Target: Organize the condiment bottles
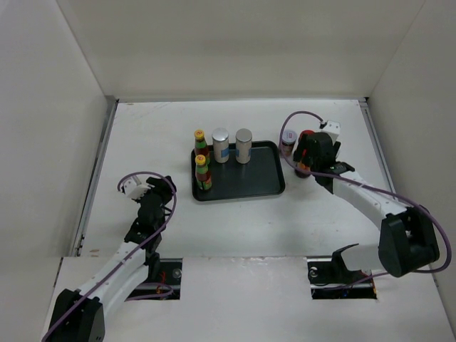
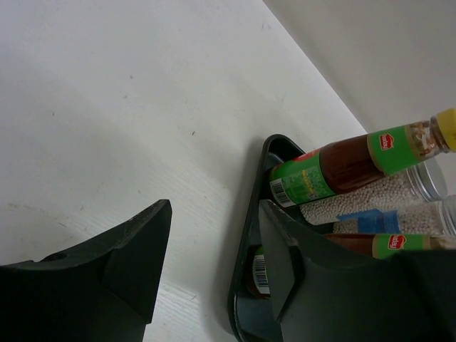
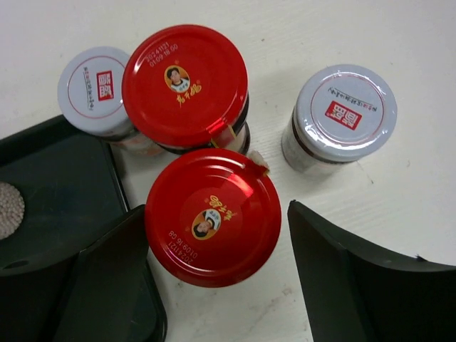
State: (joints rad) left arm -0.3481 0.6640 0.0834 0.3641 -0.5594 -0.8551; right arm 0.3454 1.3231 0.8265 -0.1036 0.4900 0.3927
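On the black tray stand two yellow-capped sauce bottles and two silver-lidded shakers. Just right of the tray, on the table, my right gripper hangs over a cluster of jars. In the right wrist view these are two red-lidded jars and two silver-lidded jars. My right gripper is open around the nearer red-lidded jar, with a gap at the right finger. My left gripper is open and empty, left of the tray.
White walls enclose the table on three sides. The tray's right half holds nothing. In the left wrist view a yellow-capped bottle and a shaker of white beads show beyond the right finger.
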